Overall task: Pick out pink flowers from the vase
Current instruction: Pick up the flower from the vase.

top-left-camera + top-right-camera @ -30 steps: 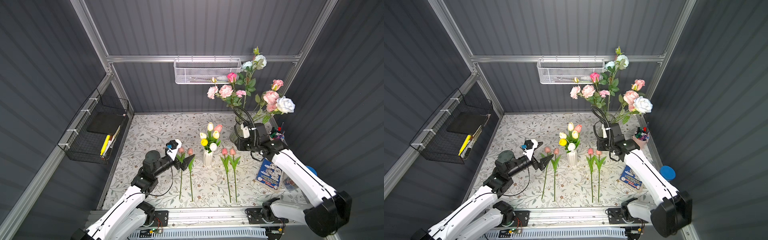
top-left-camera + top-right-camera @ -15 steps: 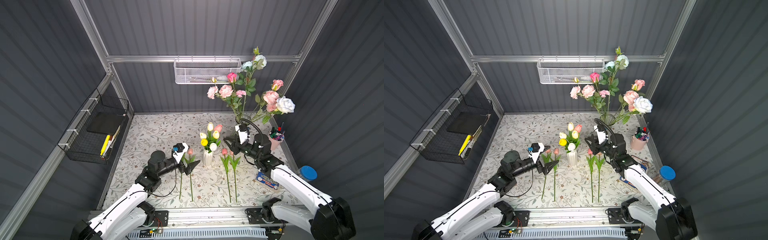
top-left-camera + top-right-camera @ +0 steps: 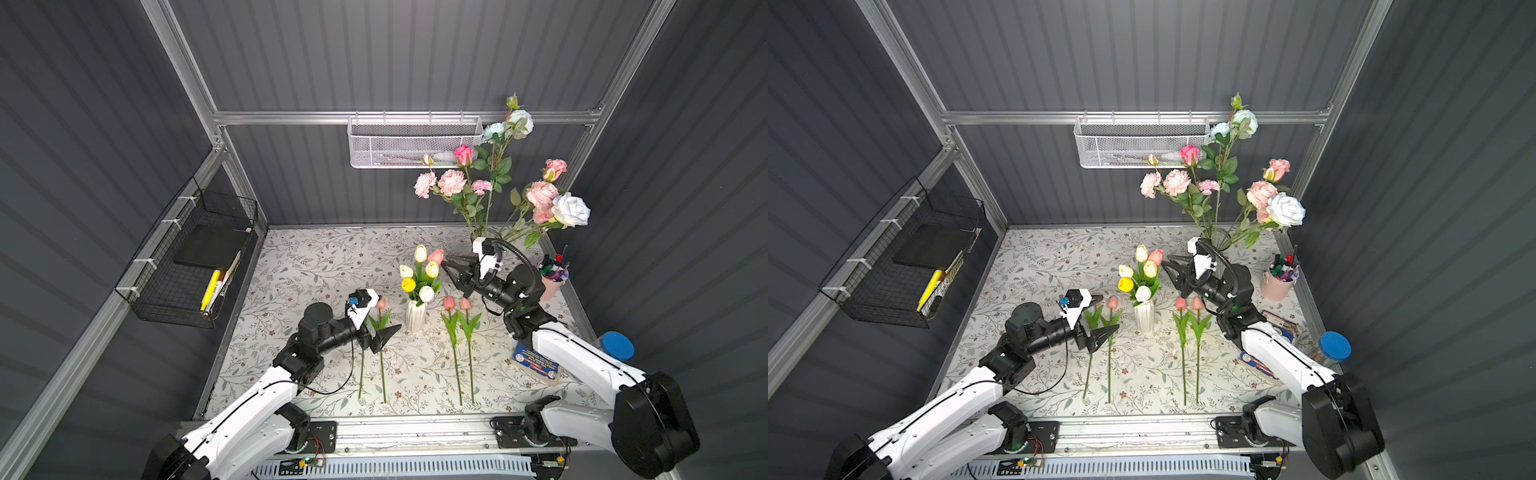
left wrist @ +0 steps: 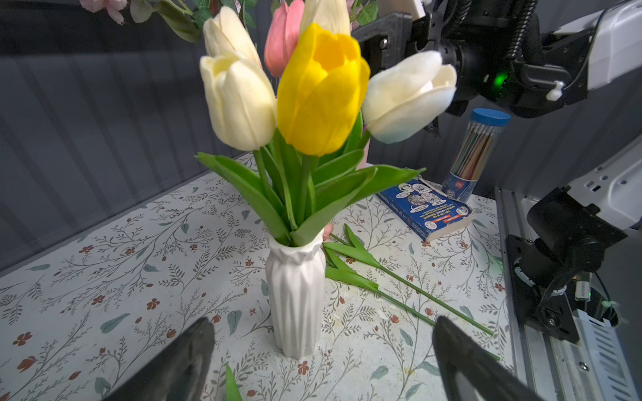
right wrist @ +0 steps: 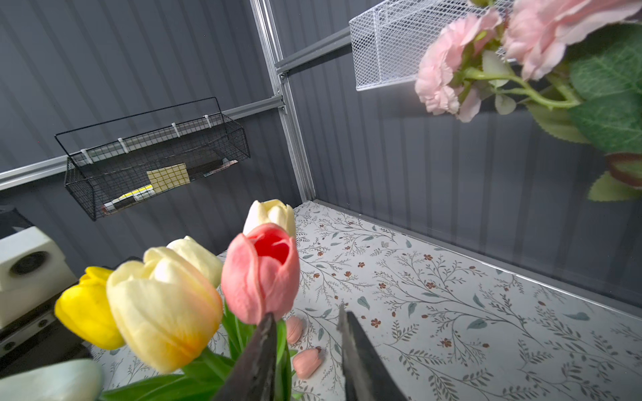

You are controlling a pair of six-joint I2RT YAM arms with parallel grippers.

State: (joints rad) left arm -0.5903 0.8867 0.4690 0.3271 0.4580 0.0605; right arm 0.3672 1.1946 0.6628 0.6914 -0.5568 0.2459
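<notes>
In both top views the white vase [image 3: 415, 316] stood mid-worktop [image 3: 316, 266], holding one pink tulip [image 3: 435, 257] among a yellow tulip [image 3: 408, 284] and cream tulips [image 3: 420, 252]. Four loose pink tulips [image 3: 449, 302] lay flat, two on each side of the white vase. Behind it and to its right, a glass vase [image 3: 1219, 240] held pink carnation sprays [image 3: 1177, 181], pink roses [image 3: 1261, 193], a white rose [image 3: 1285, 210] and pale blue roses [image 3: 1244, 122]. Farther right of the white vase, a pink cup [image 3: 550, 289] was full of pens. The left gripper [image 3: 1109, 312] hung wide open just left of the white vase

In the left wrist view the white vase stood untouched beyond the wide-spread fingers [image 4: 194, 354], with a tube of pencils [image 4: 476, 152] beyond it

In the right wrist view the right gripper [image 5: 305, 312] was only narrowly parted, gripping nothing, one finger [image 5: 264, 343] just under the pink tulip in the white vase
</notes>
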